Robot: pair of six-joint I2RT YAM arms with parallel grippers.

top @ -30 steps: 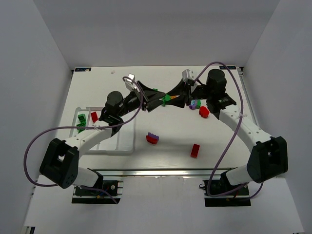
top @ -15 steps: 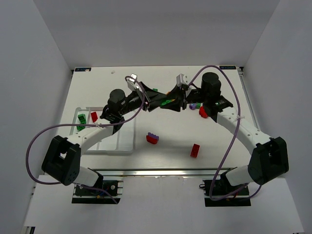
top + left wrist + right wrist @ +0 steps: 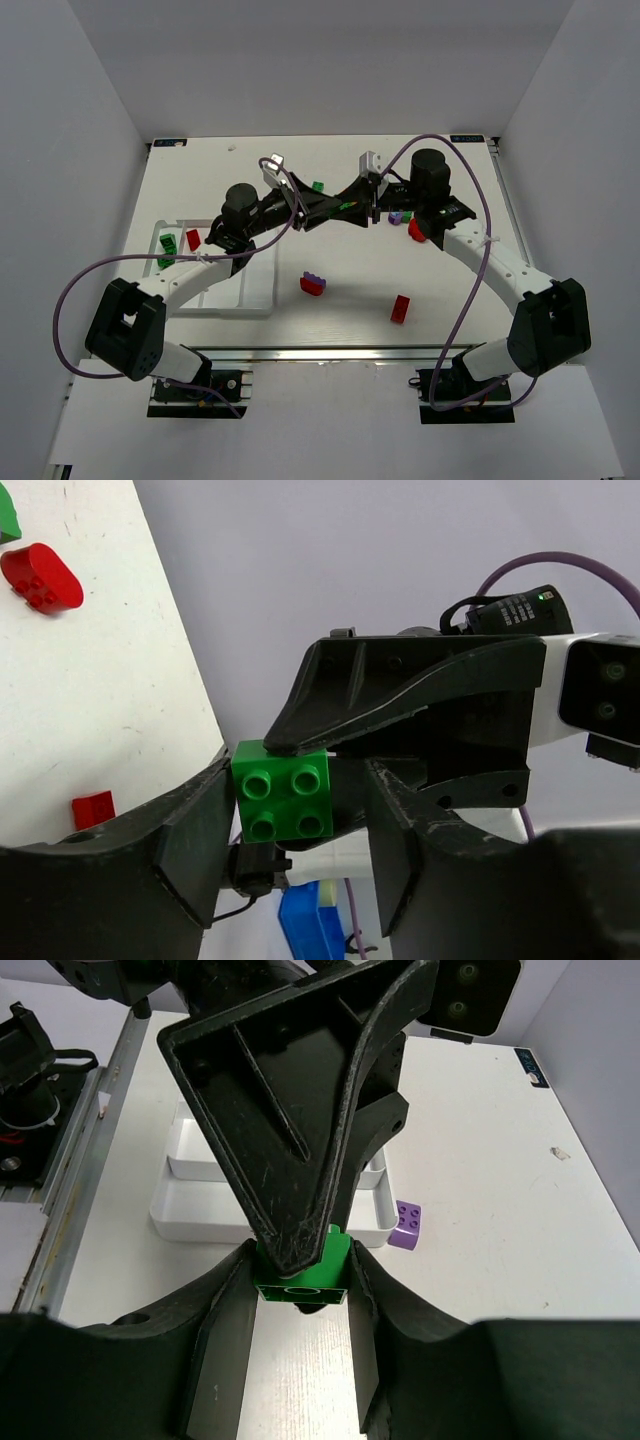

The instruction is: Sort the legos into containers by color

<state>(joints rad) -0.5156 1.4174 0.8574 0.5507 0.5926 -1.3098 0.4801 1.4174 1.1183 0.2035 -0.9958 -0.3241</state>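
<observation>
Both arms met in the air over the middle of the bench (image 3: 340, 332), toward its far edge, with one green brick (image 3: 285, 802) between them. The right tool (image 3: 297, 1298) pinched that brick from two sides, clear of the bench. The left tool (image 3: 298, 828) stood spread around the same brick: one finger (image 3: 195, 825) lay against it, and the other was just off its side. A white tray (image 3: 255, 292) sat by the left edge, with two green pieces (image 3: 167, 244) and a red piece (image 3: 193, 238) at its far end. Loose on the bench lay a red-and-purple stack (image 3: 313, 284) near the middle, a red block (image 3: 401, 308) toward the near right, a rounded red lump (image 3: 418, 229) a little apart from a purple cube (image 3: 397, 216) beneath the right arm, and a small green bit (image 3: 317, 186) near the far edge
</observation>
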